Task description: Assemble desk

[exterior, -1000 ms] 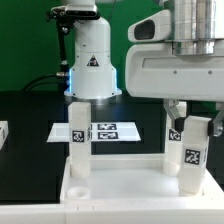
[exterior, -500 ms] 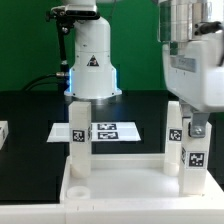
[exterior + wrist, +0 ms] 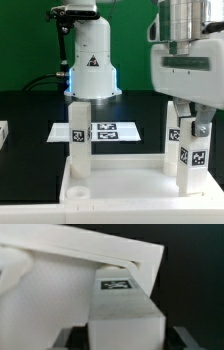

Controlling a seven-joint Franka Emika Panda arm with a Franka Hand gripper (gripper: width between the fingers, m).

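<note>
The desk panel (image 3: 120, 188) lies flat at the front, rim up, with an open round socket at its near left corner. One white tagged leg (image 3: 77, 135) stands upright at its left and another (image 3: 172, 130) at its back right. My gripper (image 3: 194, 124) is over the near right corner, shut on a third leg (image 3: 187, 160) that stands upright in the panel. In the wrist view this leg (image 3: 120, 308) fills the gap between my dark fingers (image 3: 72, 338), running down to the panel (image 3: 50, 280).
The marker board (image 3: 112, 130) lies on the black table behind the panel. The robot base (image 3: 90, 60) stands at the back. A small white part (image 3: 3, 132) shows at the exterior view's left edge.
My hand has turned about the upright near right leg, staying over the same corner. The leg has stayed upright in place, and the other legs and the panel have not moved.
</note>
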